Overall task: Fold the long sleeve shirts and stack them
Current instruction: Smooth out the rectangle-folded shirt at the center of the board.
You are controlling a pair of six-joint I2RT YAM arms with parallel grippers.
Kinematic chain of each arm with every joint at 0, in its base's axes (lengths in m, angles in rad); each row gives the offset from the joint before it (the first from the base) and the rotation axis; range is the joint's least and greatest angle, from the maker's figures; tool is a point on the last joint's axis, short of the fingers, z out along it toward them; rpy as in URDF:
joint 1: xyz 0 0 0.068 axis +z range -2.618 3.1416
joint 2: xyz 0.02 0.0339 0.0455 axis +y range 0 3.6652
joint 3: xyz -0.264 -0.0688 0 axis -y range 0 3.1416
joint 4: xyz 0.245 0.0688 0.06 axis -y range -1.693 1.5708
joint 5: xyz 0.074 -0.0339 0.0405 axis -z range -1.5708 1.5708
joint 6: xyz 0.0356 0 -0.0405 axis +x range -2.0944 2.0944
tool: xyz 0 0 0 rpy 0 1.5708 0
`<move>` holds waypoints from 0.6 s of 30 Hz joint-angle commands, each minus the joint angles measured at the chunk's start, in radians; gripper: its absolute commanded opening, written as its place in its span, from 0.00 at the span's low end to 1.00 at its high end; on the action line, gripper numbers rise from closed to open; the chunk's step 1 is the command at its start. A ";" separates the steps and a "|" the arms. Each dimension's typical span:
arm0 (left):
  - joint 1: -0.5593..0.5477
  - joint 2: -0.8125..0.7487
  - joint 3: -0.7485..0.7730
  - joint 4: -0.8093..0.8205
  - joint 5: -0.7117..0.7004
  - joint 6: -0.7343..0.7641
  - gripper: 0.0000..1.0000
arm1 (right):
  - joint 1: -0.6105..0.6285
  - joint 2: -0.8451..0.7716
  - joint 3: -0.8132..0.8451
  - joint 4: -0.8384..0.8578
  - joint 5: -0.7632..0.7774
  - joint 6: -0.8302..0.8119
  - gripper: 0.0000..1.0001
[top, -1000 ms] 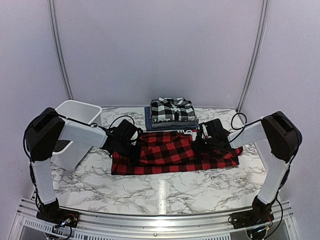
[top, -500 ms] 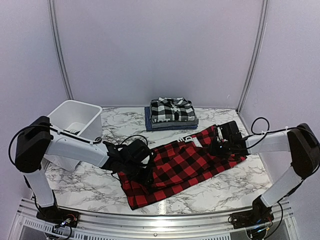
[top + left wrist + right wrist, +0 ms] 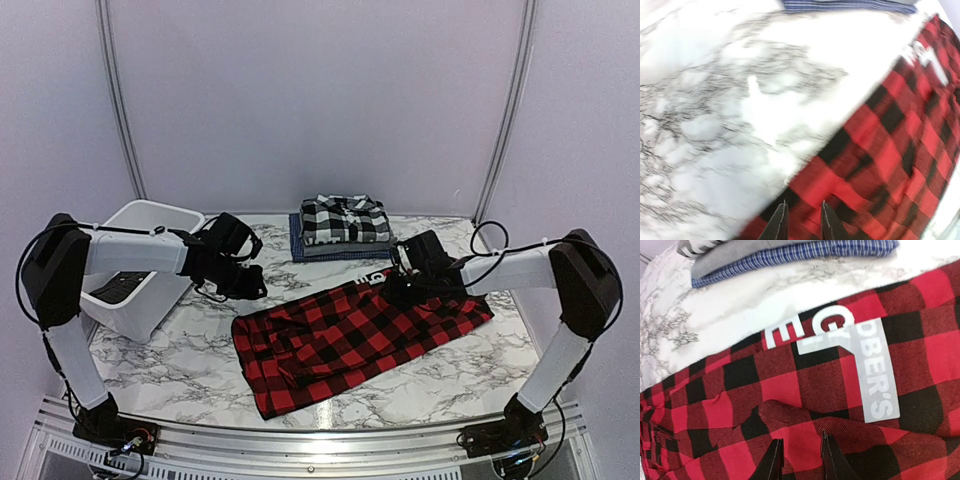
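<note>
The red-and-black check shirt [image 3: 360, 335] lies spread at a slant across the marble table, with white lettering and a white strip along its back edge, right of the middle. My left gripper [image 3: 240, 283] hovers off the shirt's far-left edge, jaws narrowly open over the cloth [image 3: 900, 150] with nothing between the fingertips [image 3: 802, 220]. My right gripper [image 3: 395, 290] hangs low over the shirt's right half, jaws narrowly open [image 3: 800, 460] above a raised fold of the fabric [image 3: 790, 390]. Behind sits a folded stack with the black-and-white plaid shirt [image 3: 343, 220] on top, over grey and blue ones [image 3: 805, 252].
A white plastic tub [image 3: 150, 215] stands at the back left, close beside my left arm. The table's [image 3: 180, 350] marble shows in front of and left of the red shirt. The enclosure's walls close in the back and both sides.
The red shirt was swung from lying straight across to a slant, its left end nearer the front. Both grippers let go; the left rose away toward the tub, the right shifted left over the shirt.
</note>
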 commanded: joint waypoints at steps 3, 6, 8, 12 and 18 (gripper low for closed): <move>0.066 0.053 -0.018 -0.020 0.126 0.122 0.24 | -0.003 0.161 0.103 0.000 0.042 0.029 0.22; 0.063 0.021 -0.042 0.016 0.167 0.134 0.24 | -0.001 0.200 0.101 -0.014 0.048 0.043 0.22; 0.062 -0.005 -0.048 0.050 0.168 0.131 0.24 | 0.007 0.191 0.084 -0.020 0.051 0.062 0.23; 0.060 0.004 -0.031 0.066 0.192 0.132 0.23 | 0.063 0.122 0.066 -0.059 0.106 0.102 0.25; 0.012 0.021 -0.102 0.111 0.207 0.107 0.18 | 0.218 0.073 0.117 -0.170 0.214 0.192 0.26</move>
